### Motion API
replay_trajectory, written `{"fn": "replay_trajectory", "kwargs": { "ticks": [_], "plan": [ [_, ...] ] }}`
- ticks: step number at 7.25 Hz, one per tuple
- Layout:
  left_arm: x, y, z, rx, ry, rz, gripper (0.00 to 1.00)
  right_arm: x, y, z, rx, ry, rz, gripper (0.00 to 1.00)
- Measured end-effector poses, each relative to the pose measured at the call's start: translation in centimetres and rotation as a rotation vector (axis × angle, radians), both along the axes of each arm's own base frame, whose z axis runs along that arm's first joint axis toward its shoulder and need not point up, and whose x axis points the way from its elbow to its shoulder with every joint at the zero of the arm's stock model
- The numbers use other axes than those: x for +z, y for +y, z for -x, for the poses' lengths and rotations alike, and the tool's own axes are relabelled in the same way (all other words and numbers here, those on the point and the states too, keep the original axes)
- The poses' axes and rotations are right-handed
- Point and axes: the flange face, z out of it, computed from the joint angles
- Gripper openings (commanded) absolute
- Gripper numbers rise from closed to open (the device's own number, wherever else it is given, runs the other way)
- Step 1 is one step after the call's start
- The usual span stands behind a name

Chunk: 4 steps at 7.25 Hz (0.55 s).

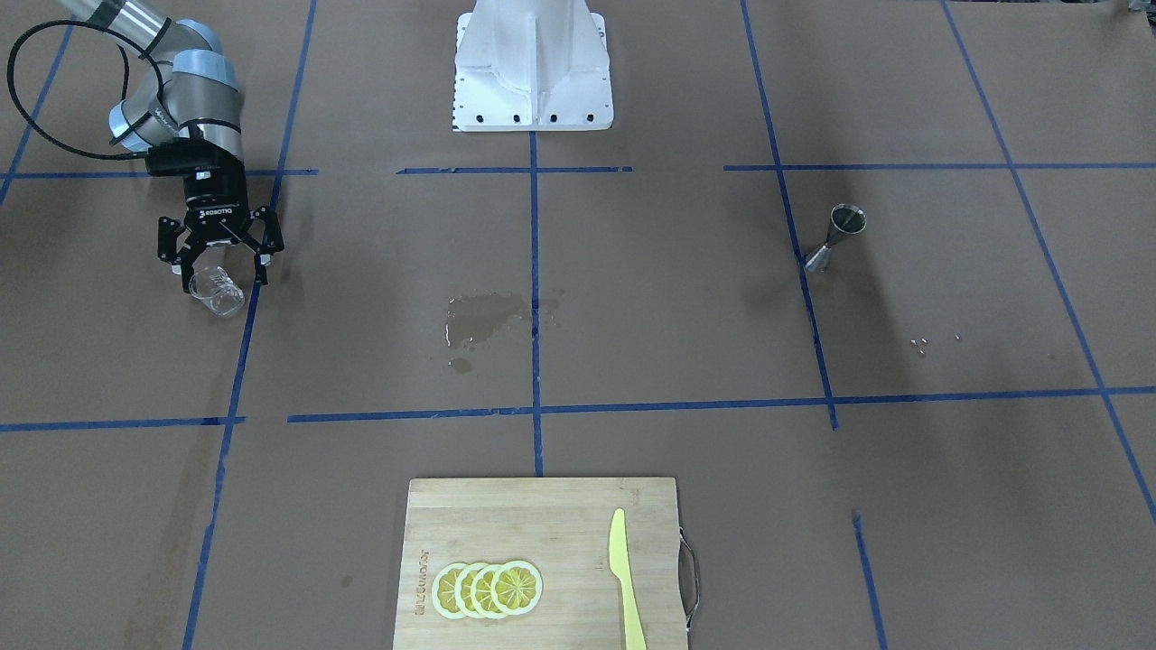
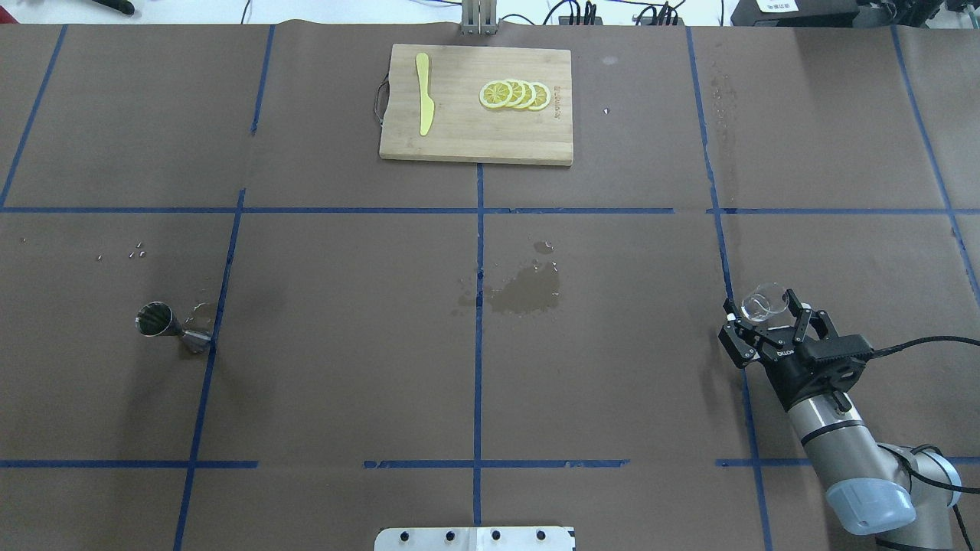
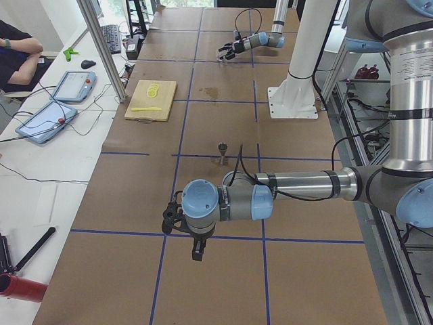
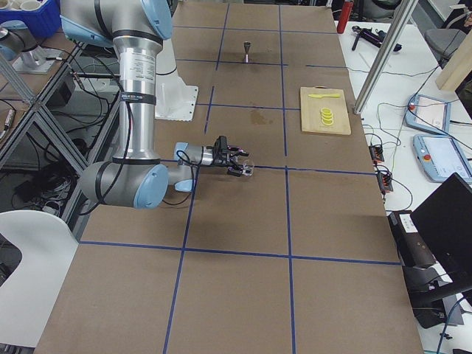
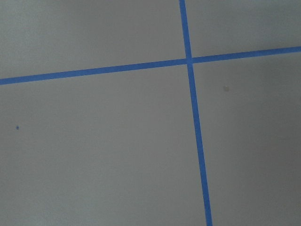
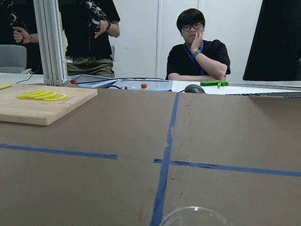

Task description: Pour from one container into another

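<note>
The clear glass tumbler (image 1: 217,292) (image 2: 762,301) stands low at the table, on the robot's right side near a blue tape line. My right gripper (image 1: 219,264) (image 2: 766,312) is open, its fingers (image 2: 731,312) spread on either side of the glass with a small gap showing. The tumbler's rim (image 6: 193,216) peeks in at the bottom of the right wrist view. The steel jigger (image 1: 835,236) (image 2: 172,325) stands upright far off on the robot's left side. My left gripper (image 3: 197,252) shows only in the exterior left view, and it is open.
A wet patch (image 2: 528,291) darkens the table's middle. A wooden cutting board (image 2: 459,130) with lemon slices (image 2: 514,94) and a yellow knife (image 2: 423,103) lies at the far edge. People sit and stand beyond the table in the right wrist view.
</note>
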Motion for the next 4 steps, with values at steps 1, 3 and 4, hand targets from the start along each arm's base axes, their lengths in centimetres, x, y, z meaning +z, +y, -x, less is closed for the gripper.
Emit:
{"fn": "replay_trajectory", "kwargs": {
  "ticks": [1, 3, 4],
  "plan": [
    [-0.1, 0.0, 0.0, 0.000, 0.000, -0.002, 1.00, -0.2, -0.5, -0.7, 0.009, 0.005, -0.002, 1.00],
    [-0.2, 0.0, 0.0, 0.000, 0.001, -0.004, 1.00, -1.3, -1.5, -3.4, 0.005, 0.017, -0.003, 1.00],
    [-0.2, 0.0, 0.0, 0.001, 0.001, -0.005, 1.00, -2.3, -2.1, -5.0, -0.010, 0.016, 0.000, 1.00]
  ]
}}
